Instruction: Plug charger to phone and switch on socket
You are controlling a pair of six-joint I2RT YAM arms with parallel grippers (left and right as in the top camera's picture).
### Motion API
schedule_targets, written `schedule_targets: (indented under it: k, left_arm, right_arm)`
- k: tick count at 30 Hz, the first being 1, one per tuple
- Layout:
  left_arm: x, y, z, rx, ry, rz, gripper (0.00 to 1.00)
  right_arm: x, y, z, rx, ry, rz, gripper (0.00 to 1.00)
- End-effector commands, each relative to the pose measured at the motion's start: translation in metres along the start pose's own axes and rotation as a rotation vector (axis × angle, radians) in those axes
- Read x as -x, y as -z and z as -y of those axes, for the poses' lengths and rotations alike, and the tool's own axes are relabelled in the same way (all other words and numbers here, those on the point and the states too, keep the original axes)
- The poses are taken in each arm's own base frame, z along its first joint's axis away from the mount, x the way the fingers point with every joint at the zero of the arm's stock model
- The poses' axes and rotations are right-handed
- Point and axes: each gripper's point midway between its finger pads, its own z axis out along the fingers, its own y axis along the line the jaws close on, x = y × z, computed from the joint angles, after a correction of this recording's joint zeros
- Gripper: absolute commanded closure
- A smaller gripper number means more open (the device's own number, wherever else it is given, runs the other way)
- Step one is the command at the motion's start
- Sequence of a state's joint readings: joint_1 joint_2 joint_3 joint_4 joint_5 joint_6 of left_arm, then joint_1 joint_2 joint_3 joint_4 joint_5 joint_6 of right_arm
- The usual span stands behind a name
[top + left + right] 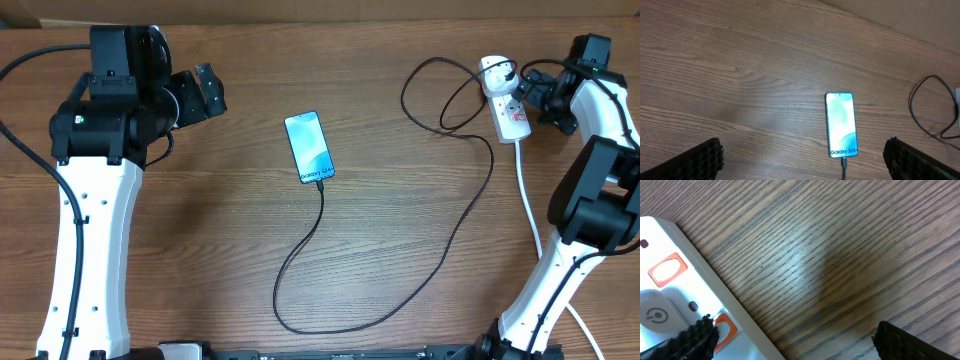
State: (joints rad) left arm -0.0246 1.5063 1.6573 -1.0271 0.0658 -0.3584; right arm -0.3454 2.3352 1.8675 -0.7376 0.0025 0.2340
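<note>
Wood-grain table (740, 70) fills frame. Phone (841, 125) lies flat, right of centre, long axis running top to bottom, light-blue screen lit. White text "Galaxy S24+" sits near lower short edge. Charger (844, 164) meets that same lower edge, black tip seated at port, cable dropping out of frame. Black cable loop (914, 102) curves near right edge, well apart from phone. Left gripper (802, 162) spread wide, ribbed black fingers (700, 160) in bottom corners, nothing between them.

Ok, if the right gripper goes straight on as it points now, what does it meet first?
Probably the socket: one finger of the right gripper hangs over its edge by an orange switch; the other is over bare table. Depth is unclear.
</note>
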Motion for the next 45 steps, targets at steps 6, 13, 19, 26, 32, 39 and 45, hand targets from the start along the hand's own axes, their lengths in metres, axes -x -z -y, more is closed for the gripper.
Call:
schedule_targets:
  k: [6,13,19,26,32,39,45]
  left_arm:
    - [0.0,-0.002,-0.002,0.015,-0.023,-0.001,0.0]
    - [0.0,-0.002,-0.002,0.015,-0.023,-0.001,0.0]
    - [0.0,-0.002,-0.002,0.015,-0.023,-0.001,0.0]
    - [0.0,-0.002,-0.002,0.015,-0.023,-0.001,0.01]
    - [0.0,-0.002,-0.002,0.014,-0.023,-0.001,0.0]
    - [0.0,-0.002,-0.002,0.015,-0.023,-0.001,0.0]
    - [0.0,-0.002,-0.002,0.015,-0.023,-0.001,0.0]
  right_arm:
    - [-0.025,-0.013,-0.022,0.095,0.076,-0.09,0.0]
    - [-0.015,0.004,-0.022,0.1,0.048,-0.064,0.0]
    - [0.027,0.101,-0.025,0.142,-0.03,0.094,0.0]
    - [0.01,0.225,-0.023,0.162,-0.071,0.141,0.0]
    - [-0.042,0.311,-0.014,0.165,-0.142,0.11,0.0]
    - [-0.094,0.381,-0.029,0.234,-0.054,0.16,0.0]
    - [-0.161,0.406,-0.046,0.311,0.084,0.169,0.0]
